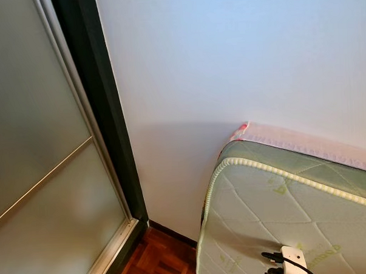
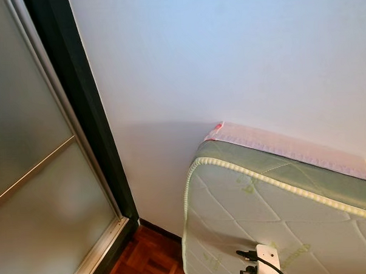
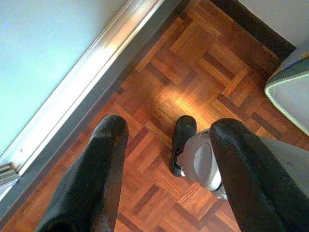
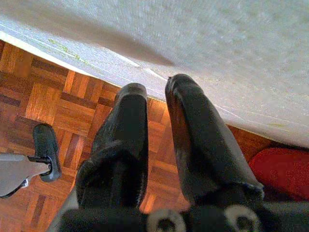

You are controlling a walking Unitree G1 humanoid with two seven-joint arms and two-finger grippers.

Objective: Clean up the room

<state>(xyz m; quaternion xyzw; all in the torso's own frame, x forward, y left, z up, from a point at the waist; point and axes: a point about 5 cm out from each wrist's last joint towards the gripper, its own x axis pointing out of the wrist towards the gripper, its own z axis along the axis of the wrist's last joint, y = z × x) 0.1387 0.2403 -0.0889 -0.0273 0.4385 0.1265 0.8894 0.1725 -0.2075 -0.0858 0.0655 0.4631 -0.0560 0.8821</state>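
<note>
A frosted sliding door fills the 9 o'clock side of the head view, its dark frame running from 12 down toward 6. A pale wall spans the middle and the 3 o'clock side. At 4 o'clock a quilted green-and-white mattress stands on edge and leans against the wall, with a pink sheet between the two. At 5 o'clock the right gripper's white housing with black plugs and a cable is in front of the mattress face. Parquet floor shows at 6 o'clock.

The left gripper hangs over the parquet with its fingers spread wide and nothing between them; the door track runs at its 10 o'clock and a mattress corner sits at 2 o'clock. The robot's black foot shows between the fingers.

The right gripper hangs beside the mattress face, its fingers nearly pressed together and pinching nothing. A red object lies on the floor at its 4 o'clock; what it is cannot be told.
</note>
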